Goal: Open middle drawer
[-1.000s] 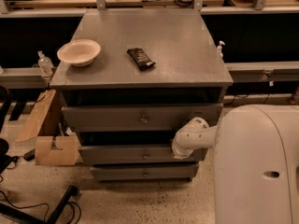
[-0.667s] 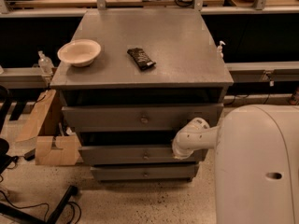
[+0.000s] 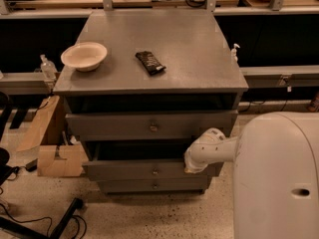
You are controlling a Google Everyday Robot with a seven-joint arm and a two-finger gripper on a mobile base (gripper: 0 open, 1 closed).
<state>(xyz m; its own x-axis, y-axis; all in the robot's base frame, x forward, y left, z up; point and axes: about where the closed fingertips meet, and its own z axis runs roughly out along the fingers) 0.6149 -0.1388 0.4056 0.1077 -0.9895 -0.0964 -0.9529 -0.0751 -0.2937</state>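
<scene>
The grey cabinet [image 3: 149, 78] has three drawer fronts. The middle drawer [image 3: 124, 170] is the mid-sized front with a small round knob [image 3: 155, 172]. It stands out a little from the cabinet, with a dark gap above it. My white arm [image 3: 212, 147] reaches in from the right. My gripper [image 3: 191, 167] is at the right end of the middle drawer's front, by its top edge and well right of the knob.
The top drawer [image 3: 109, 126] and the bottom drawer [image 3: 124, 185] lie above and below. A white bowl [image 3: 83, 55] and a dark snack bar [image 3: 150, 62] lie on the cabinet top. Cardboard boxes [image 3: 52, 156] stand on the floor at the left. My white arm [image 3: 279, 178] fills the lower right.
</scene>
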